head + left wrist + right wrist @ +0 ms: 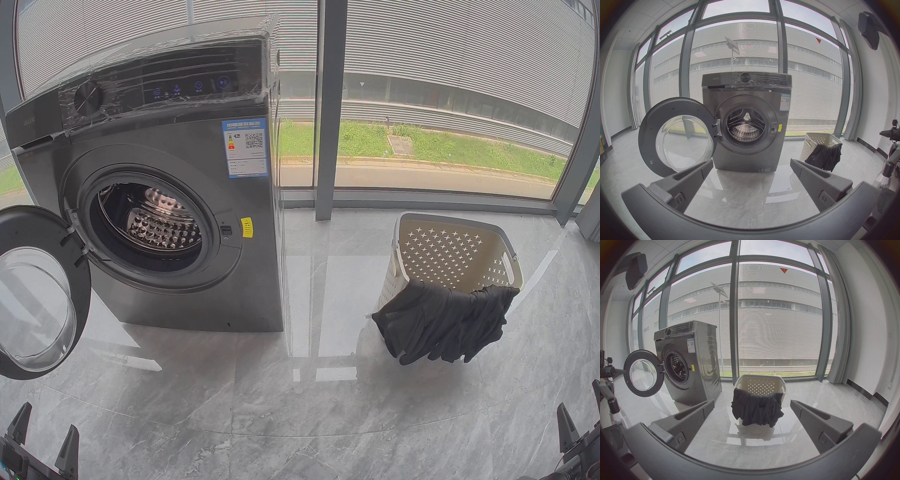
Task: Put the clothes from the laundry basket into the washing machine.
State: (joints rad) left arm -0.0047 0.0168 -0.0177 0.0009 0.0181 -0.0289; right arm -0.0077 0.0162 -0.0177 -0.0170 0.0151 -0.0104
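A grey washing machine [187, 187] stands on the left with its round door [34, 290] swung wide and the steel drum [159, 222] bare. To its right stands a cream laundry basket [459, 250] with dark clothes [444, 319] draped over its near rim. The machine [747, 118] and basket [818, 140] lie well ahead of my left gripper [751, 168], which is open with nothing in it. My right gripper [751, 410] is open too, facing the basket [761, 385] and its clothes [756, 408] from a distance. Both grippers sit low at the near edge, left [44, 437] and right [578, 412].
A glossy grey tiled floor [312, 400] spreads between me, the machine and the basket. Tall windows with a dark pillar [328, 106] run behind them. The open door juts out toward the near left.
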